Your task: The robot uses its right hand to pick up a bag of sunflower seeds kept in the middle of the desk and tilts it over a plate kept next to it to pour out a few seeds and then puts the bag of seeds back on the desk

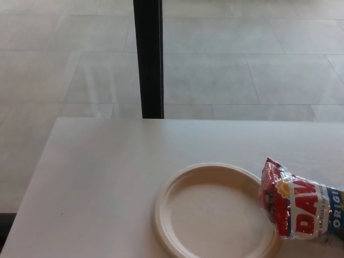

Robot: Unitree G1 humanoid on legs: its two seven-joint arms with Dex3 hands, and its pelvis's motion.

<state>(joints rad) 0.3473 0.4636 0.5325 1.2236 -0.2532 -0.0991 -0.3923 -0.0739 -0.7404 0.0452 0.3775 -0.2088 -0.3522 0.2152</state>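
Neither robot hand in frame, so can't tell their state. Bag of sunflower seeds (302,207) lies on its side on the desk (107,183), lower right, its red end overlapping the right rim of the plate (166,204). Plate looks bare. Black post (149,59) stands behind the desk's far edge on tiled floor (252,64).

A seed bag (301,207) lies on the desk (107,177), seemingly overlapping the plate (215,212) rim.
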